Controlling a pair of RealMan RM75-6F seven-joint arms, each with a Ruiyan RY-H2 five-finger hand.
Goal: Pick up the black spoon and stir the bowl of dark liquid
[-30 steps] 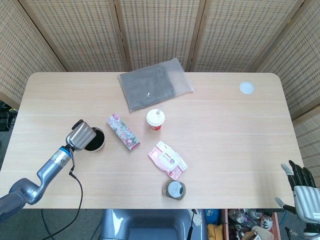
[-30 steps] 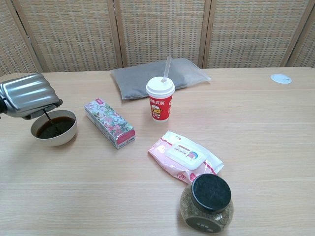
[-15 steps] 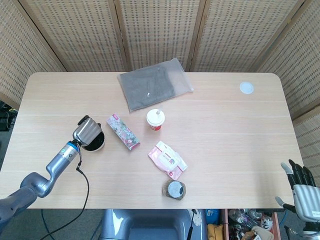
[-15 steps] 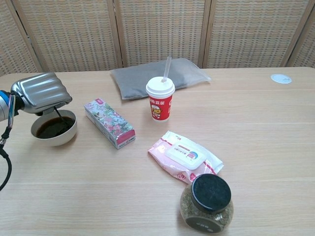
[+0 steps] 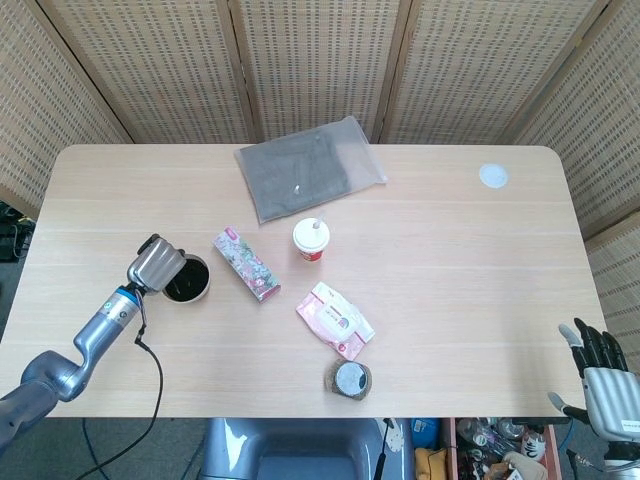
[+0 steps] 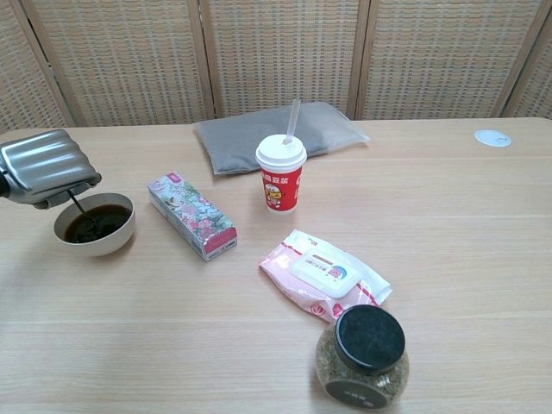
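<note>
left arm: reaches in from lower left | left hand (image 5: 155,265): fingers curled closed | right hand (image 5: 603,368): low, fingers spread, holding nothing

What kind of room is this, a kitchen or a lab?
Probably a lab test area, not a kitchen: woven screens fence in one table, and a robot hand stirs a bowl among assorted props.

The left hand (image 6: 45,166) holds the spoon (image 6: 78,207) in the bowl (image 6: 95,226), left of the box (image 6: 191,215).
</note>
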